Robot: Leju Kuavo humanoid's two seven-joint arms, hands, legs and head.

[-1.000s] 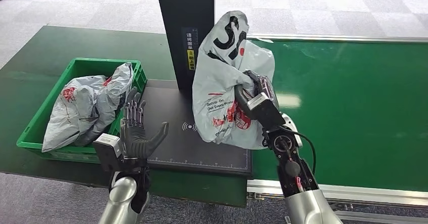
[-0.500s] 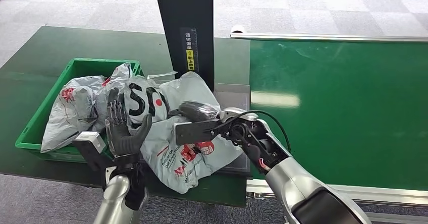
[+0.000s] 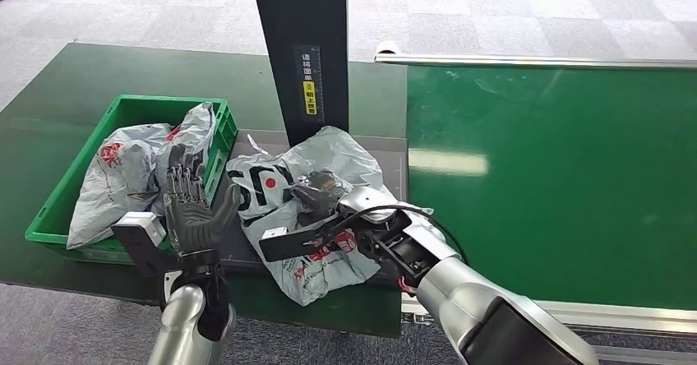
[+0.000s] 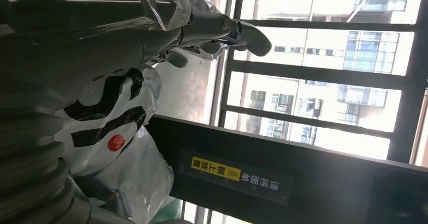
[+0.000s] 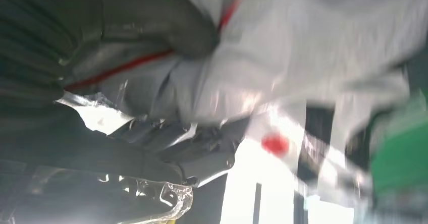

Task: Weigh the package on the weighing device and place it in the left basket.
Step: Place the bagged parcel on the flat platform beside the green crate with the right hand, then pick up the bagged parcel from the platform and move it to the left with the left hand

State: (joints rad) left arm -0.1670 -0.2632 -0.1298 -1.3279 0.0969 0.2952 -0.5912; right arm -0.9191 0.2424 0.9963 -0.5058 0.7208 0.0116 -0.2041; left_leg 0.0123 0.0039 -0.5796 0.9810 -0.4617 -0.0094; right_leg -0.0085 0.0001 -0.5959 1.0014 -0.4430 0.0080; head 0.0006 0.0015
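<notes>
I see the grey courier bag (image 3: 316,209) lying on the black scale platform (image 3: 386,153), my right hand (image 3: 316,191) gripping its top. My left hand (image 3: 191,209) stands upright with fingers (image 3: 182,182) spread wide, between that bag and the green basket (image 3: 62,205) holding 2 grey bags (image 3: 131,176) on the worktop (image 3: 74,77).

Crumpled grey package (image 3: 316,209) lying on black weighing device (image 3: 386,155), beside green basket (image 3: 57,209)

In the past second my right hand (image 3: 322,191) has swung the grey courier bag (image 3: 308,209) down from upright beside the black post (image 3: 301,53) to lie flat on the scale platform (image 3: 374,147), fingers still on it, while my left hand (image 3: 191,209) drifted slightly left.
</notes>
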